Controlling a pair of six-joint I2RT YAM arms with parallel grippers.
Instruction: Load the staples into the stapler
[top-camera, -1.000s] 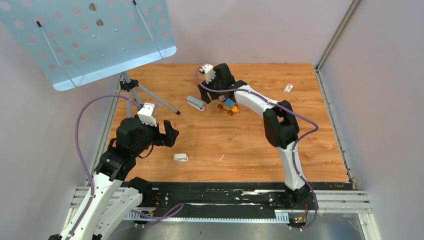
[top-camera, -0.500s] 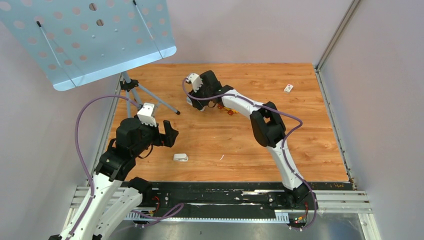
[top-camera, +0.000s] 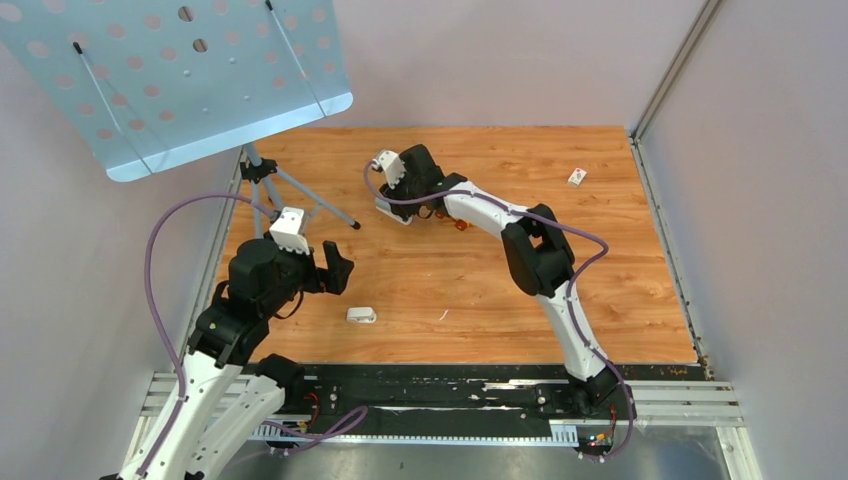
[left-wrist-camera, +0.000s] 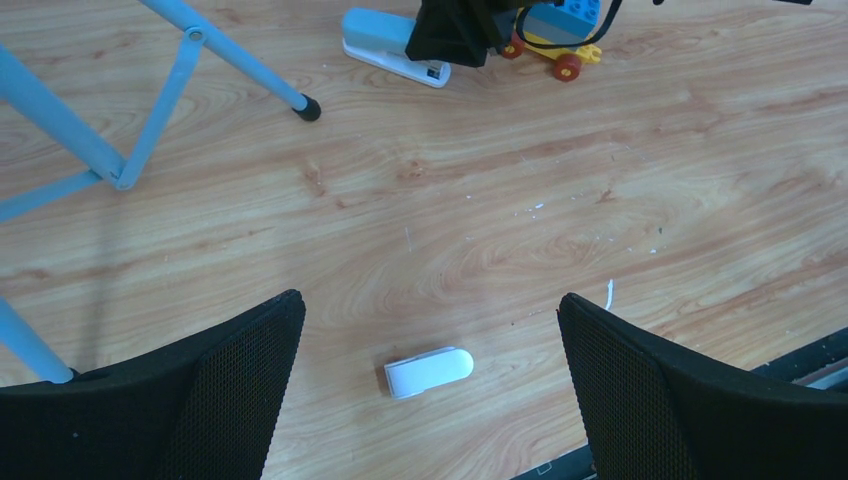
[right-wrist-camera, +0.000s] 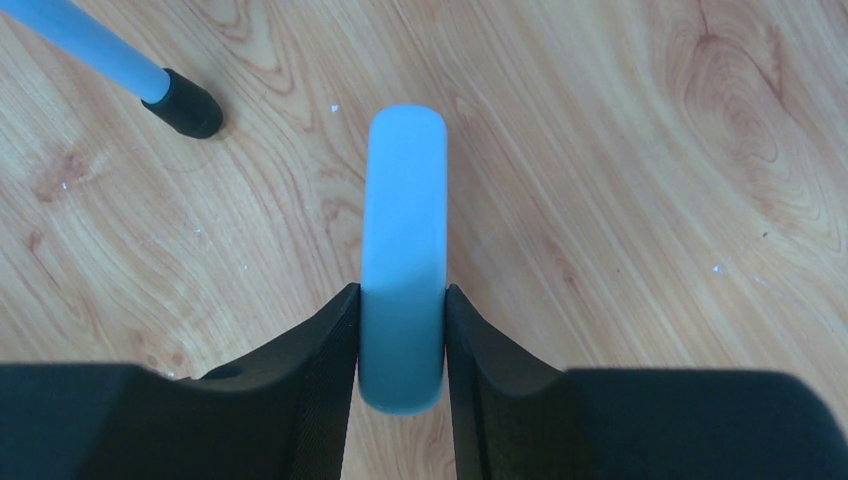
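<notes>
The right end effector (right-wrist-camera: 402, 297) pinched the light-blue plastic stapler (right-wrist-camera: 403, 200) — seemingly the grasping step; next it probably needed opening. The left end effector (left-wrist-camera: 430, 305) — far from the stapler — was spread.

Wood-grain table (top-camera: 480, 290) with pale specks, plain grey-lilac walls (top-camera: 500, 60) on three sides, perforated light-blue music stand (top-camera: 170, 80) at far left on blue tripod legs (top-camera: 315, 200), aluminium post (top-camera: 675, 65) in right corner, black strip (top-camera: 450, 385) along near edge, soft even light.
</notes>
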